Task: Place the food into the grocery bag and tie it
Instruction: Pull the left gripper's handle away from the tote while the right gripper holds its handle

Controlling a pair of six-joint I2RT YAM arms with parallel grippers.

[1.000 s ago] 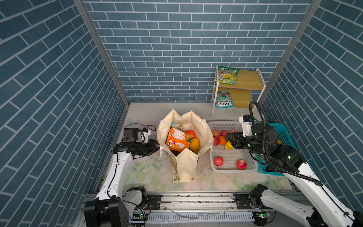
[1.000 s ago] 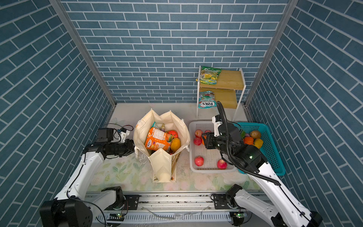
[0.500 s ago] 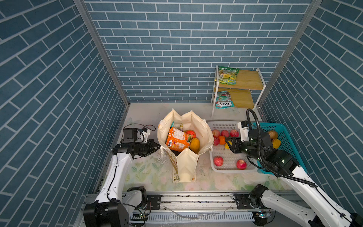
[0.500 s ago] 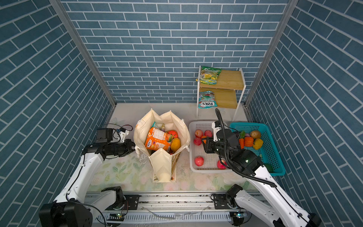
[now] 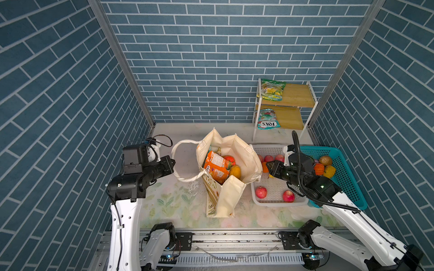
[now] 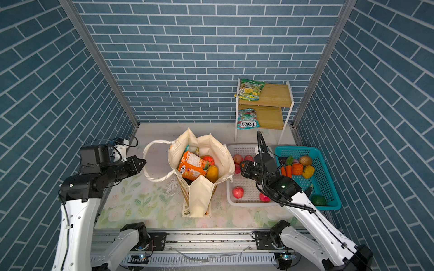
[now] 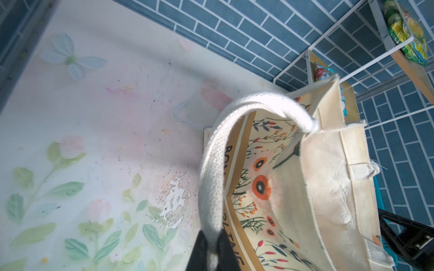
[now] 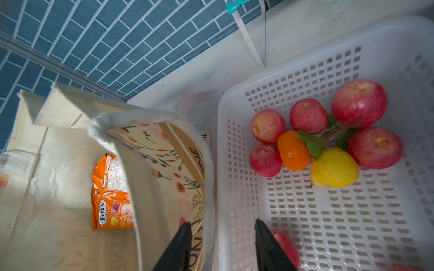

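the left gripper has just pinched shut on the grocery bag's strap handle. a second ago its jaws stood apart around that loop; now the cream webbing is clamped between them and arches away from the fingertips to the bag's rim on the right. the right gripper has spread its jaws wider over the same second and holds nothing. the bag's other handle drops down between its two fingers, and the wall of the white basket stands just beside the outer finger. the bag itself stands upright between the two tools, its mouth gaping, with an orange fox's packet and some fruit inside. apples lie in the basket ahead of the right gripper, so not all the food is packed, yet both tools are at the straps rather than the food. i judge that loading is being left off here and tying begins: one handle secured, the other lined up for a grasp not yet made.
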